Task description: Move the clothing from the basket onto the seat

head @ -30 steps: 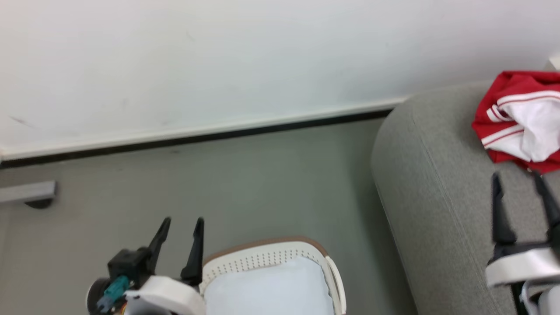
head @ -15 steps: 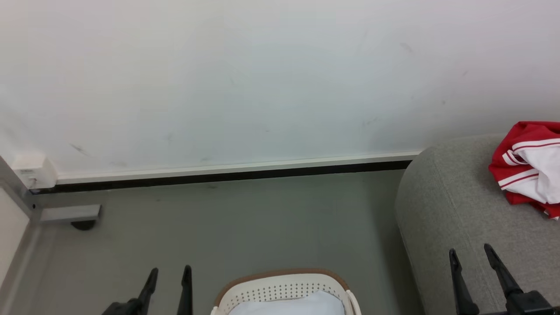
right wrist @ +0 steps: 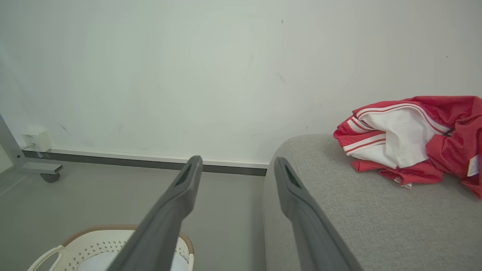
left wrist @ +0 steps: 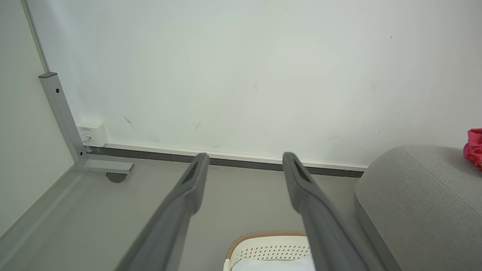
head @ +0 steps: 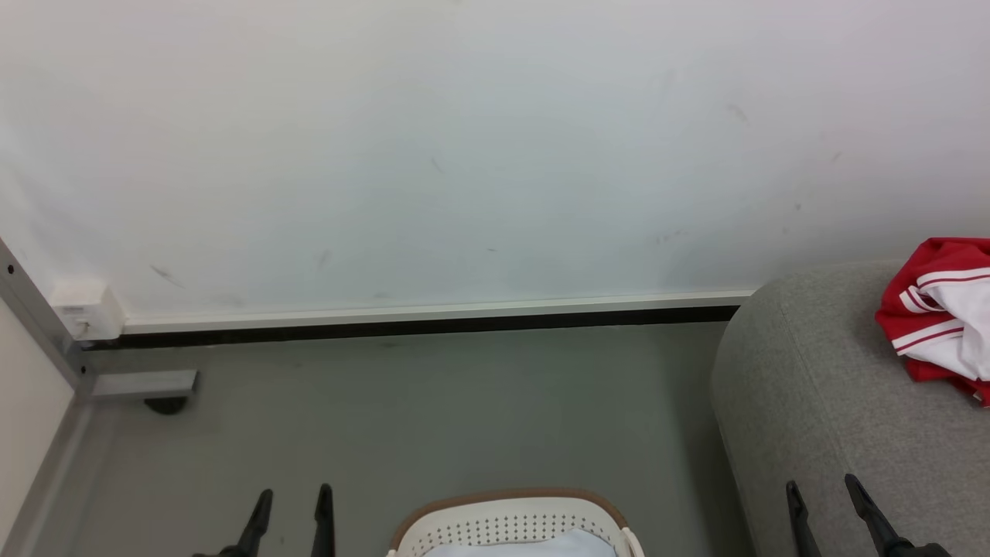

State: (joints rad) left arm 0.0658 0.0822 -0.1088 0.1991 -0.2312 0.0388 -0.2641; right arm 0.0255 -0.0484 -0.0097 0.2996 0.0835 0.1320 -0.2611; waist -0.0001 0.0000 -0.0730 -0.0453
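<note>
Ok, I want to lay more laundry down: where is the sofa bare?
The seat is bare from its rounded corner beside the basket up to the red-and-white clothing, which crowds the part nearest the wall. The floor between basket and wall is bare too.

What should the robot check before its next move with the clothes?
1. Left gripper open, holding nothing: ok.
2. Right gripper open, holding nothing: ok.
3. Red clothes lying on the sofa: ok.
4. Clothes set back from the sofa's rounded corner: ok.
5. Basket has no clothes left: cannot tell; its near part is cut off by the picture edge, and a pale patch lies inside.
</note>
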